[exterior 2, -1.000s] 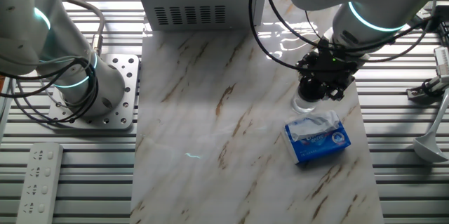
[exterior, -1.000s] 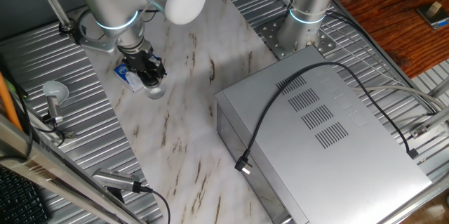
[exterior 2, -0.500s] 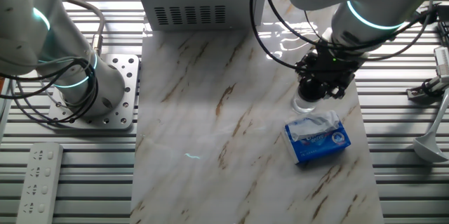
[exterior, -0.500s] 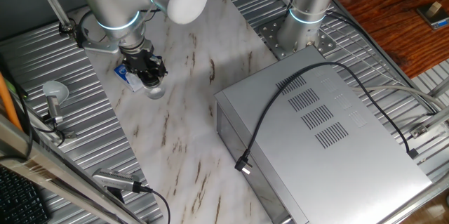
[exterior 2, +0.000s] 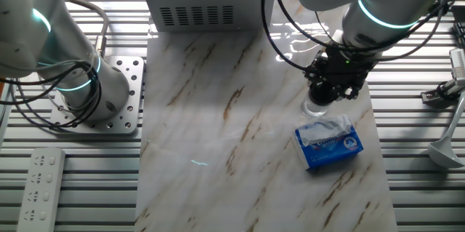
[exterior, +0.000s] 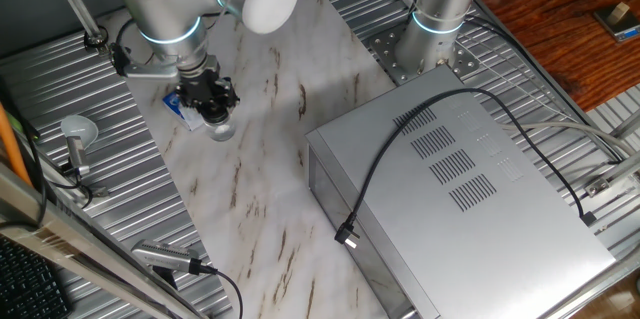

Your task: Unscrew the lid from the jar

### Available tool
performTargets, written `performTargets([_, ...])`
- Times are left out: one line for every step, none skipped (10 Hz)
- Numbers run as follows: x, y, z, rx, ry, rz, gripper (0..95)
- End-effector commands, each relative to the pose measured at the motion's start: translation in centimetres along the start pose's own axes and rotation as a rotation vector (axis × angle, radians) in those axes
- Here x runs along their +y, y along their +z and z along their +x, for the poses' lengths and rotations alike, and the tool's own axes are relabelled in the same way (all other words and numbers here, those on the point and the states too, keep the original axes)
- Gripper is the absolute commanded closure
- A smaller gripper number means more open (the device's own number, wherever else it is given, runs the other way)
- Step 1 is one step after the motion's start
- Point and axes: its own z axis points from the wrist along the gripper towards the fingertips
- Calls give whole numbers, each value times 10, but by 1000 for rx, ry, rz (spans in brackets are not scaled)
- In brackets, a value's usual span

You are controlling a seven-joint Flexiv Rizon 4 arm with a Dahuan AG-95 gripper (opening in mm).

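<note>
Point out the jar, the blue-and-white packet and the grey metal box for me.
jar (exterior 2: 315, 108), the other fixed view, on its clear lower wall below the gripper.
blue-and-white packet (exterior 2: 330, 145), the other fixed view, on its top face.
grey metal box (exterior: 470, 199), one fixed view, on its vented top panel.

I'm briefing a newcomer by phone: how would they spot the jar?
Start at the big grey metal box and cross the marble table to the black gripper. Directly beneath it stands the jar, small, clear and round, unlike the flat blue-and-white packet beside it.
</note>
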Motion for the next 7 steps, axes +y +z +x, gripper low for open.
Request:
performTargets([-1, 2, 0, 2, -112, 3, 570])
performTargets([-1, 2, 0, 2, -181, 3, 570])
performTargets([-1, 2, 0, 2, -227, 2, 570])
performTargets([-1, 2, 0, 4, -269, 2, 570])
performTargets([-1, 2, 0, 5, -325, 2, 570])
performTargets([0, 2, 0, 6, -358, 4, 570])
performTargets([0, 2, 0, 10, -393, 8, 570])
